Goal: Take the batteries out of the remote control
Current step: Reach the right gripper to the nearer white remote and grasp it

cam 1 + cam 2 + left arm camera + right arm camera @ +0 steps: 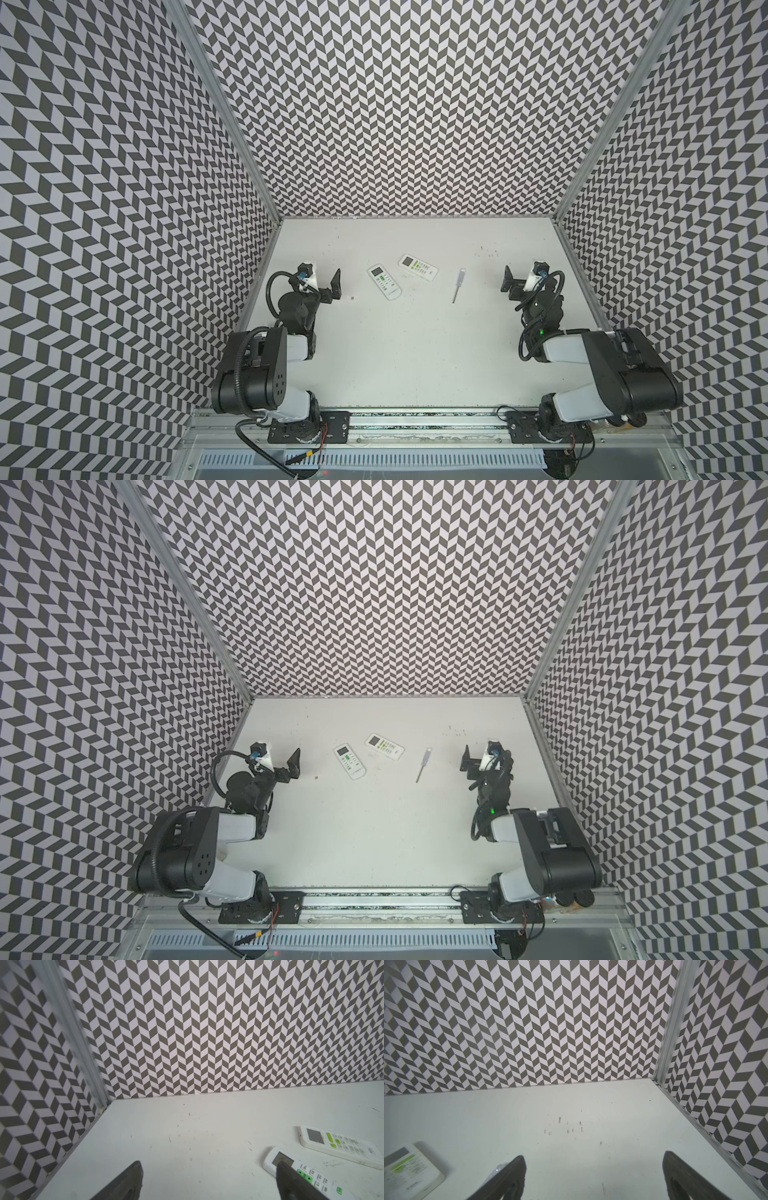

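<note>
open bare surface (415,357) across the near half. farther back, blocked by nearer remote (384,282), farther remote (418,267) just beside it, screwdriver (458,285) apart to the right. hemmed by walls (415,124) on three sides.

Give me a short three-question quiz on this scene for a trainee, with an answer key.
1. True or false: the nearer white plastic remote control and the farther white plastic remote control both lie buttons up on the white table.
2. Short answer: are the fingers of the black left gripper and black right gripper open or shut, and what do they hold?
3. Multiple choice: the clear-handled metal screwdriver lies A) between the remotes and the right gripper; B) between the remotes and the left gripper; C) on a remote.
Key: 1 true; 2 open, holding nothing; 3 A.
</note>
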You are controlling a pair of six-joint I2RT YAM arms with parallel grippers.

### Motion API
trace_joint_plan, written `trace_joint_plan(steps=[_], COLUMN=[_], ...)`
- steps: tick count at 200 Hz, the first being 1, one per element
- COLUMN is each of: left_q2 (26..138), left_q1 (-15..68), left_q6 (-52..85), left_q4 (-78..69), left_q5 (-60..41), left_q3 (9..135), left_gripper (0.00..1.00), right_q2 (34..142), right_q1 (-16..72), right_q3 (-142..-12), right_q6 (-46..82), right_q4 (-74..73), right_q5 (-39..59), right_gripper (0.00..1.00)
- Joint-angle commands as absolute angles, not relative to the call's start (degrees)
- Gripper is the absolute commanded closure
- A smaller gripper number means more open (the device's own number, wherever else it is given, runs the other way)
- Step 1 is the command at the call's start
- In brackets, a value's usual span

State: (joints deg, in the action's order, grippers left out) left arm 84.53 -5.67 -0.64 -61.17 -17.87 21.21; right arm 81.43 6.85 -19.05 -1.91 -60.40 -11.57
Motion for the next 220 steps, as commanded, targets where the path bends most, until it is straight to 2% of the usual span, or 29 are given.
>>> trace_joint_plan(steps=[1,16,25,52,94,111,128,159,220], left_q2=[83.0,83.8,83.8,80.2,72.9,70.8,69.5,68.2,68.8], left_q1=[-4.7,-2.7,-1.8,0.7,3.6,3.4,1.2,-1.6,-1.8], left_q6=[-3.1,-5.4,-6.3,-6.3,-2.9,0.0,-0.1,1.8,1.1], left_q4=[-35.3,-24.8,-20.2,-8.0,4.8,4.9,3.1,0.0,-0.9], left_q5=[-23.6,-21.8,-21.6,-19.2,-17.9,-18.4,-23.8,-24.5,-24.9], left_q3=[34.3,41.8,44.9,52.3,54.7,51.4,48.2,44.2,44.4], left_gripper=[0.00,0.00,0.00,0.00,0.00,0.00,0.00,0.00,0.00], right_q2=[75.4,73.8,73.0,72.4,80.6,85.0,89.1,94.5,108.2], right_q1=[8.6,8.5,8.4,9.0,20.2,25.2,29.6,37.3,47.6], right_q3=[-24.3,-25.3,-26.2,-32.2,-39.6,-42.0,-44.8,-47.3,-58.4], right_q6=[4.7,18.2,22.1,21.7,20.0,17.9,16.1,13.1,10.1], right_q4=[-46.5,-44.2,-42.9,-33.8,-24.9,-22.9,-20.3,-20.3,-17.4], right_q5=[-18.7,-24.7,-22.9,-7.0,-3.3,-2.8,-1.5,-1.2,-1.3], right_gripper=[0.01,0.01,0.01,0.01,0.01,0.01,0.01,0.01,0.01])
